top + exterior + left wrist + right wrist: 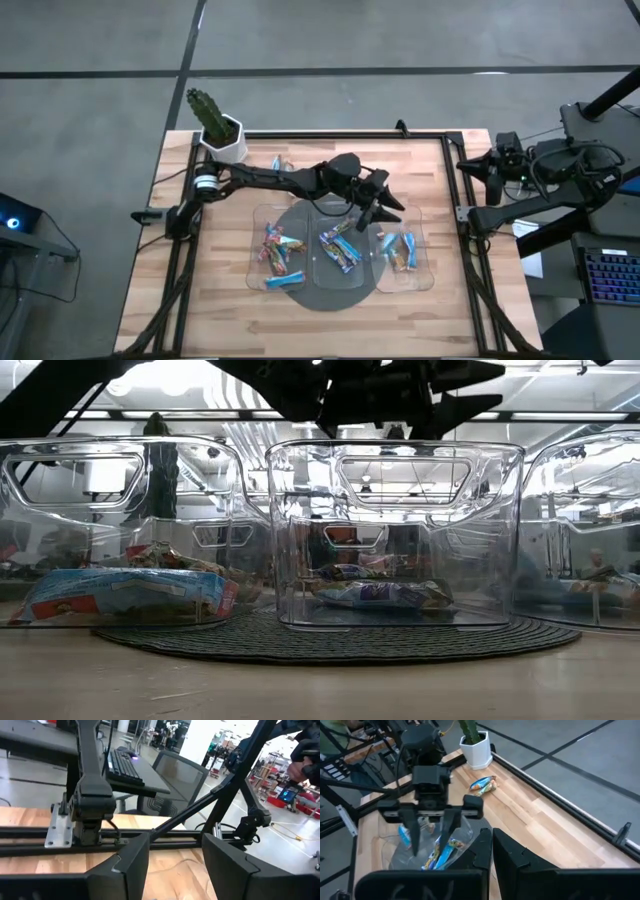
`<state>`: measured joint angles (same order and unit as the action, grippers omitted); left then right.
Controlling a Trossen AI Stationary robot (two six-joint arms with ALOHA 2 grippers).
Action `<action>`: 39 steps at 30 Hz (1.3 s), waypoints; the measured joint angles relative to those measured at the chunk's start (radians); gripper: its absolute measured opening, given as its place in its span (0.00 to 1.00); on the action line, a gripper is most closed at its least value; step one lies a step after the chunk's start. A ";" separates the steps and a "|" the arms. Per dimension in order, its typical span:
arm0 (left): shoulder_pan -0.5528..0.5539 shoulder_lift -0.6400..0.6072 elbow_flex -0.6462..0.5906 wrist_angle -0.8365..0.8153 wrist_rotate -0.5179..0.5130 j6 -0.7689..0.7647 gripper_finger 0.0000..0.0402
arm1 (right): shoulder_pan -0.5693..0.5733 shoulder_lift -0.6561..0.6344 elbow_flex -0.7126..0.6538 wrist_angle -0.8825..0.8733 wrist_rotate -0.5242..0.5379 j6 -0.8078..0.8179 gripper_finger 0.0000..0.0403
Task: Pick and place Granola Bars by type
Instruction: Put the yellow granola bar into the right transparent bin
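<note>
Left gripper (385, 208) hangs spread and empty above the right tray's far rim; right gripper (490, 851) sits pressed together over the table's (440, 300) right edge.

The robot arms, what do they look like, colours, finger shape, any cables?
Both arms are dark, near black. The left arm has a white band near its base, and its left gripper has two long tapered fingers. The right arm carries black cables beside the table; the right gripper has broad, flat dark fingers.

No text, label, brand, number or sign could be read in any view. Print was seen on the wrappers of the Granola Bars (130, 595) in the clear trays (395, 535), but no word of it could be made out.
</note>
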<state>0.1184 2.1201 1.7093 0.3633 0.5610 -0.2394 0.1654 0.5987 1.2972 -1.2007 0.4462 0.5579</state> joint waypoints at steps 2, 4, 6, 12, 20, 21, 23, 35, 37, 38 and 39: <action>0.001 0.000 0.010 -0.002 0.004 0.002 0.42 | 0.000 0.000 0.000 0.000 0.003 -0.004 0.02; 0.003 0.000 0.022 -0.003 0.022 0.002 0.42 | 0.000 0.000 0.000 0.000 0.006 -0.006 0.02; 0.007 0.000 0.037 -0.011 0.060 -0.005 0.42 | 0.000 0.000 0.000 0.000 0.006 -0.006 0.02; 0.024 -0.042 0.098 -0.079 0.130 -0.011 0.32 | 0.000 0.000 -0.010 0.002 0.028 -0.002 0.02; 0.049 -0.227 0.105 -0.356 0.135 0.173 0.04 | 0.000 0.000 -0.051 0.007 0.029 0.007 0.02; 0.052 -0.249 0.105 -0.400 0.129 0.196 0.02 | 0.000 0.000 -0.058 0.008 0.029 0.008 0.02; 0.060 -0.299 0.105 -0.523 0.105 0.232 0.01 | 0.000 0.001 -0.069 0.009 0.033 0.016 0.02; 0.095 -0.549 0.103 -1.168 -0.375 0.319 0.00 | 0.000 0.018 -0.093 0.037 0.055 0.028 0.02; 0.104 -0.575 0.103 -1.237 -0.428 0.288 0.00 | 0.000 0.023 -0.096 0.039 0.055 0.026 0.02; 0.110 -0.585 0.103 -1.270 -0.454 0.269 0.00 | 0.000 0.026 -0.097 0.040 0.055 0.026 0.02; 0.116 -0.594 0.103 -1.305 -0.481 0.251 0.00 | 0.000 0.027 -0.097 0.040 0.055 0.026 0.02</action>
<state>0.2347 1.5257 1.8126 -0.9415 0.0803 0.0116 0.1650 0.6259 1.2003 -1.1602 0.5014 0.5838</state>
